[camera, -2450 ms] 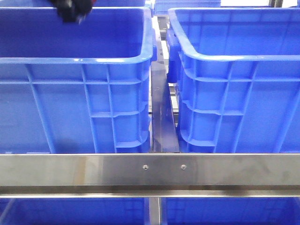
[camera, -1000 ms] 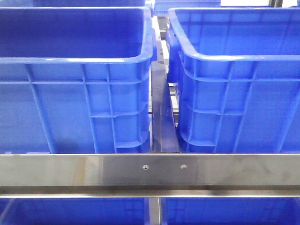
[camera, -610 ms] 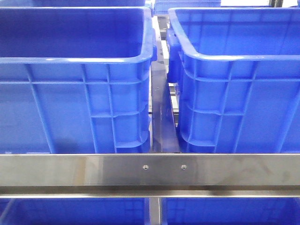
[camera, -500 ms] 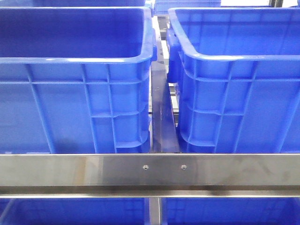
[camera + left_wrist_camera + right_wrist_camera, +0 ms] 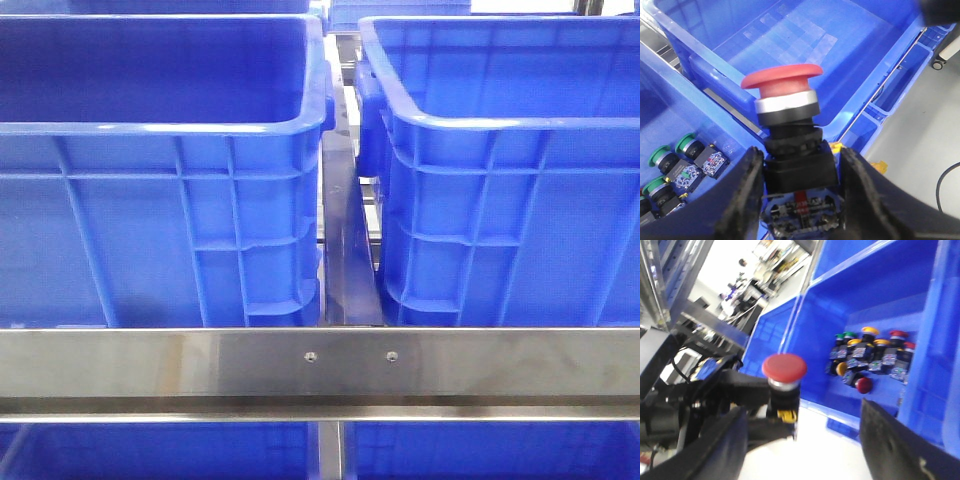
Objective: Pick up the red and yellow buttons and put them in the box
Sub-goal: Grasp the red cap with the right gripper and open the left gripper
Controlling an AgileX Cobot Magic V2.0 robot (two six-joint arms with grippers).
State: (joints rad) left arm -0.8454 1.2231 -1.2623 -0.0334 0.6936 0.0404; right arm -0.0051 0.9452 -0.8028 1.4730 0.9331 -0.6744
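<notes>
My left gripper (image 5: 801,162) is shut on the black body of a red mushroom-capped button (image 5: 782,82) and holds it above a large, empty blue box (image 5: 805,45). The right wrist view shows that same red button (image 5: 785,367) held in the air beside the crates. My right gripper (image 5: 802,412) is open and empty, apart from it. Several yellow buttons (image 5: 870,330) and red buttons (image 5: 863,385) lie in another blue crate (image 5: 810,340). Neither gripper shows in the front view.
The front view shows two deep blue crates, left (image 5: 150,230) and right (image 5: 500,230), behind a steel rail (image 5: 320,365). A neighbouring crate holds green-capped buttons (image 5: 662,156). Grey floor (image 5: 920,150) lies beyond the crates.
The dark gripper at the top edge of the left crate 2.5 s ago has left the front view. Nothing has changed there over the last second.
</notes>
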